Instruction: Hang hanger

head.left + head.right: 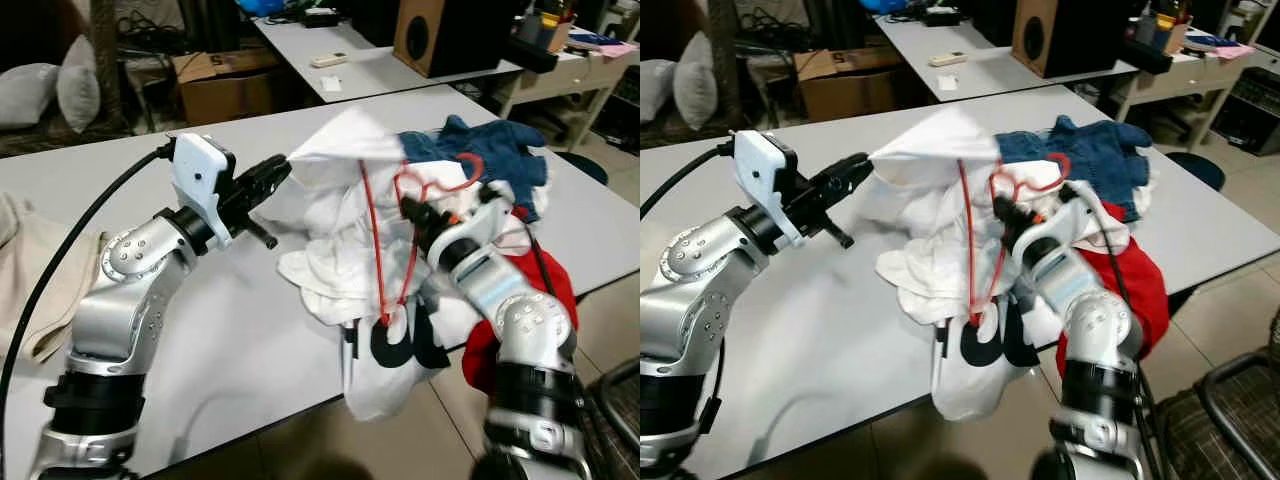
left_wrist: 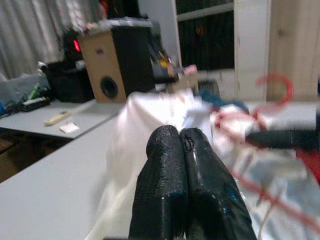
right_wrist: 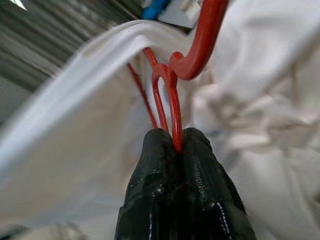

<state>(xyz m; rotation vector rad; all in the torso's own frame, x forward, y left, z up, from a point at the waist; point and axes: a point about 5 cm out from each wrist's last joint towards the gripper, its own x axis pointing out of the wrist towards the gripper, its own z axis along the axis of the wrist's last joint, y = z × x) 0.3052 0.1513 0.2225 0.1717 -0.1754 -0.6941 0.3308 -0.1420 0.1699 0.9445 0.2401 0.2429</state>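
Right wrist view: your right gripper [image 3: 175, 145] is pinched shut on the red wire hanger [image 3: 172, 100], just below the twisted neck, with the hook curving up above the fingertips.
Hanger location: in the head views the hanger [image 1: 385, 235] hangs in the middle of the clothes pile, its hook near the blue denim garment [image 1: 480, 160] and its thin red sides running down through the white cloth.
Left gripper: your left gripper [image 1: 283, 166] is clamped on a peak of the white shirt [image 1: 340, 215], lifting it off the table on the left of the pile.
Step in hand: you look to be fitting the hanger into the shirt, with one shoulder apparently inside.
Next move: I judge you need the collar held open and taut while the hanger is worked fully in; no rail is visible to hang it on.
Materials: thin, stiff, glossy wire; soft, crumpled white cotton with a black print [image 1: 405, 340] low on the near side; coarse denim at the far right; a red garment [image 1: 535, 290] draped by your right arm.
Table: smooth grey table [image 1: 240, 330], with the shirt hem spilling over the near edge.
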